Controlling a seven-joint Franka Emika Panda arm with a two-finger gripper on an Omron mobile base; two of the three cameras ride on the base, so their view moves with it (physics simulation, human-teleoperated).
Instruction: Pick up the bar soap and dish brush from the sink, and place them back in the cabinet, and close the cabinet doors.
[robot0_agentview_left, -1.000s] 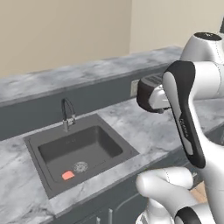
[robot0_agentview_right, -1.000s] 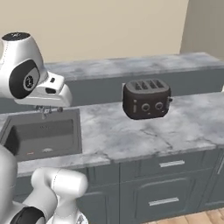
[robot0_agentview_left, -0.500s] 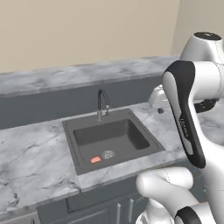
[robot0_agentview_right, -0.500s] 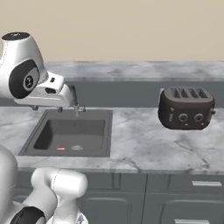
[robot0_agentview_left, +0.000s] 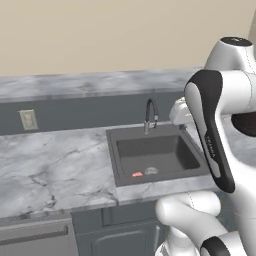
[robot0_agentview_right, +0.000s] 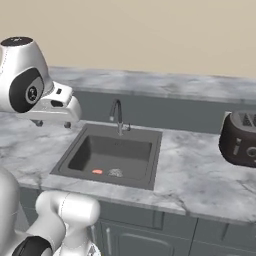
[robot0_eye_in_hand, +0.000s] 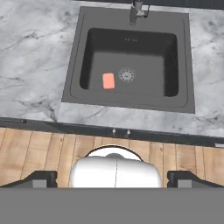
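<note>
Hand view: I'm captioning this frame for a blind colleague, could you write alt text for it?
Looking down from the hand, a salmon bar soap lies on the floor of a dark grey sink, just left of the round metal drain. Marbled grey counter surrounds the basin, the faucet stands at its far edge, and the open gripper hangs above wood flooring.

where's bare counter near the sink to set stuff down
Widest bare marble lies left of the sink, running toward the wall outlet. Right of the sink it is bare up to the toaster. The basin floor is tighter: bar soap sits beside the drain.
</note>
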